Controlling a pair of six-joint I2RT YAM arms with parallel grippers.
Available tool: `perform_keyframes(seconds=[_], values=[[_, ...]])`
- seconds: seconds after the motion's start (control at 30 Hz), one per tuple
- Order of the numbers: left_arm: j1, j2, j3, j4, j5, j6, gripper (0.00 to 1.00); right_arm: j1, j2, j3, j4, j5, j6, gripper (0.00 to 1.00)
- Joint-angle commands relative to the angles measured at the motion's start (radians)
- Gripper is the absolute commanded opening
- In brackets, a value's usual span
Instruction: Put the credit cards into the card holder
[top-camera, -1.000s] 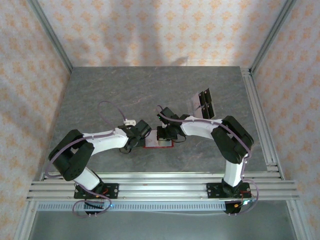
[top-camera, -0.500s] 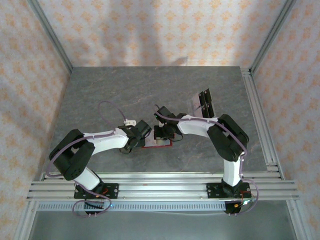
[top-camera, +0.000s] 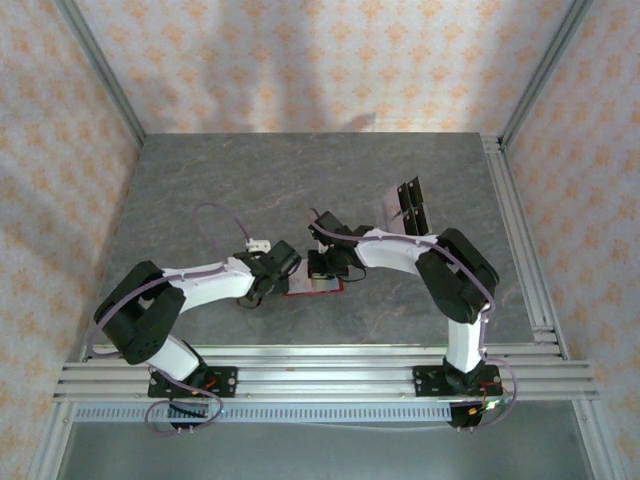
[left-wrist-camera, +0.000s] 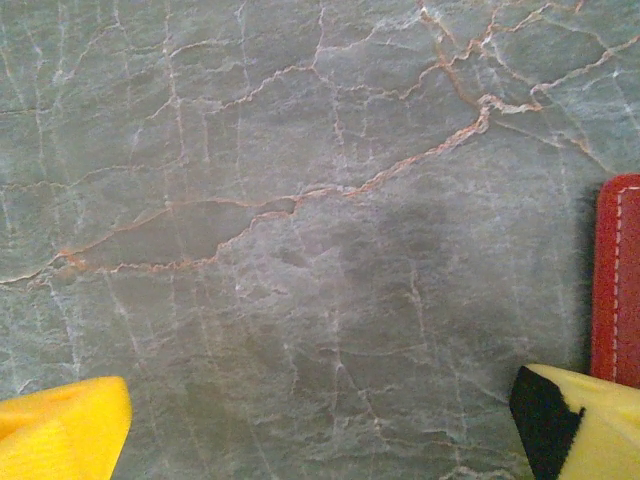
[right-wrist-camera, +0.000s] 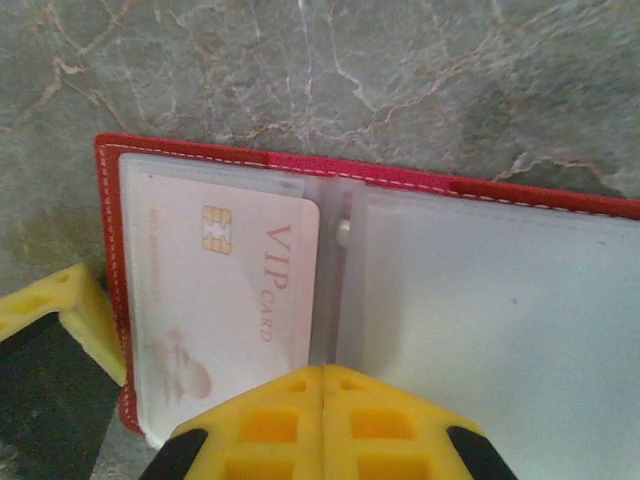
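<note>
Where card holder (right-wrist-camera: 400, 182) lies open, right gripper (top-camera: 325, 268) above, state unclear, left gripper (left-wrist-camera: 320, 425) released

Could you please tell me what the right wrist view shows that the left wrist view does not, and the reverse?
Right wrist: the card holder lies open, a VIP credit card with a chip tucked in one clear pocket. Left wrist: the left pincer open over bare table. Both: the holder's red edge and the veined grey table.

Left end effector (left-wrist-camera: 320, 415) spread wide, right end effector (right-wrist-camera: 322, 382) pinched closed just beside it, both arms elbowed inward.
</note>
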Motion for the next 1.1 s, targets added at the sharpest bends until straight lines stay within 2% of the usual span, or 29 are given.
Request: perform_keyframes(seconds=[0.0, 0.8, 0.97, 1.07], values=[[0.011, -0.041, -0.010, -0.043, -0.029, -0.020, 1.00, -0.029, -0.078, -0.012, -0.036, 0.038, -0.010, 0.00], [0.037, 0.043, -0.016, -0.003, -0.021, -0.020, 1.00, -0.015, 0.083, 0.117, -0.022, -0.022, -0.018, 0.00], [0.038, 0.037, -0.015, -0.004, -0.021, -0.020, 1.00, -0.013, 0.025, 0.109, -0.039, 0.005, -0.014, 0.00], [0.038, 0.034, -0.017, 0.000, -0.019, -0.020, 1.00, -0.013, -0.046, 0.076, -0.052, 0.042, 0.001, 0.13]])
